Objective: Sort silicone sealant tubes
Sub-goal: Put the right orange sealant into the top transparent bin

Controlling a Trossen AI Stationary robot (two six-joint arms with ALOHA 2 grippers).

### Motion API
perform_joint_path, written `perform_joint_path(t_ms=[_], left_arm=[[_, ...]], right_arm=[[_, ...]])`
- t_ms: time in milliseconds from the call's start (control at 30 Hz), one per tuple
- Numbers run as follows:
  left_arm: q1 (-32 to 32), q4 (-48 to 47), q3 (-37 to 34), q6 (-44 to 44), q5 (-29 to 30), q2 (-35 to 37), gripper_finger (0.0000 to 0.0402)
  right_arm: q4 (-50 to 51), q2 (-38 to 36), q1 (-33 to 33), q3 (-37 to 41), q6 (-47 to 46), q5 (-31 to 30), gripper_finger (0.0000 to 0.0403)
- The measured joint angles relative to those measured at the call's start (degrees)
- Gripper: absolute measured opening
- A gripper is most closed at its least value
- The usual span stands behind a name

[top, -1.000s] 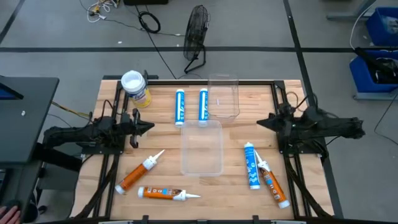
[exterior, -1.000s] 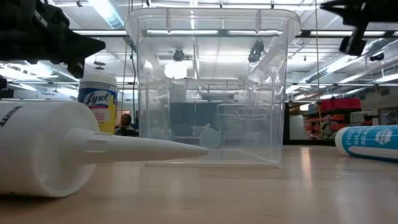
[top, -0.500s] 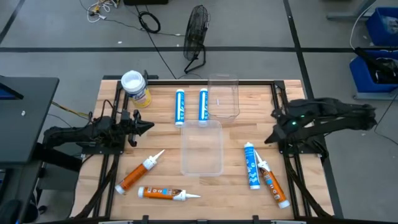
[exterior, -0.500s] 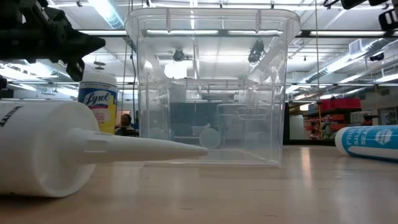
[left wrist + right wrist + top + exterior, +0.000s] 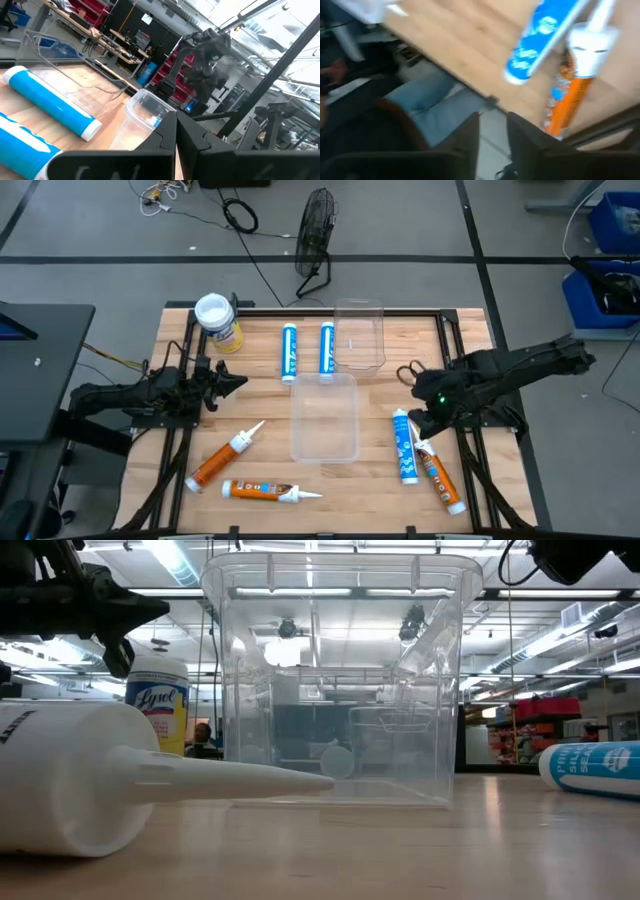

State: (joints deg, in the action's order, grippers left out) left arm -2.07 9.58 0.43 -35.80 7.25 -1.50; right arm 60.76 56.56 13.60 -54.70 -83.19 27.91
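Two blue tubes (image 5: 289, 351) (image 5: 326, 348) lie side by side on the table at the far middle. A third blue tube (image 5: 404, 448) and an orange tube (image 5: 438, 478) lie at the near right; both also show in the right wrist view (image 5: 545, 35) (image 5: 570, 95). Two more orange tubes (image 5: 222, 457) (image 5: 262, 491) lie at the near left. My right gripper (image 5: 422, 412) hangs open above the right blue tube's nozzle end, tipped down toward the near edge, and holds nothing. My left gripper (image 5: 228, 380) waits shut and empty at the left.
One clear bin (image 5: 324, 417) stands at the table's middle and another (image 5: 359, 335) behind it. A yellow canister with a white lid (image 5: 217, 321) stands at the far left. A fan stands on the floor beyond the far edge.
My right arm has left its place at the table's right edge, come down, and swung toward the table's middle and near side. Its gripper has tipped downward over the blue tube at the near right.
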Motion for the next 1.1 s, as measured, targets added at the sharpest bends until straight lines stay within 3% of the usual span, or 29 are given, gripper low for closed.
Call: perform_joint_path(t_ms=[167,300,433,600,833,1100], left_arm=[[0.0,-0.02,0.02,0.0,0.0,0.0,0.0005],[-0.01,-0.02,0.0,0.21,0.0,0.0,0.0005],[-0.01,-0.02,0.02,0.23,0.01,0.0,0.0005],[0.01,-0.02,0.0,-0.98,0.09,0.0,0.0005],[0.01,-0.17,0.02,-1.06,0.2,0.0,0.0005],[0.0,-0.16,0.02,-2.59,0.2,0.01,0.0005]], right_arm=[[2.66,3.88,4.66,0.0,-0.23,-4.69,0.0205],[6.37,7.64,7.44,0.79,-0.36,-4.2,0.0243],[7.04,10.3,11.3,2.72,-0.45,-3.87,0.0248],[5.11,13.14,14.31,3.95,-3.64,-8.29,0.0247],[-4.92,16.16,15.2,8.65,-5.18,-10.43,0.0247],[-5.44,17.33,16.52,10.73,-6.99,-14.06,0.0247]])
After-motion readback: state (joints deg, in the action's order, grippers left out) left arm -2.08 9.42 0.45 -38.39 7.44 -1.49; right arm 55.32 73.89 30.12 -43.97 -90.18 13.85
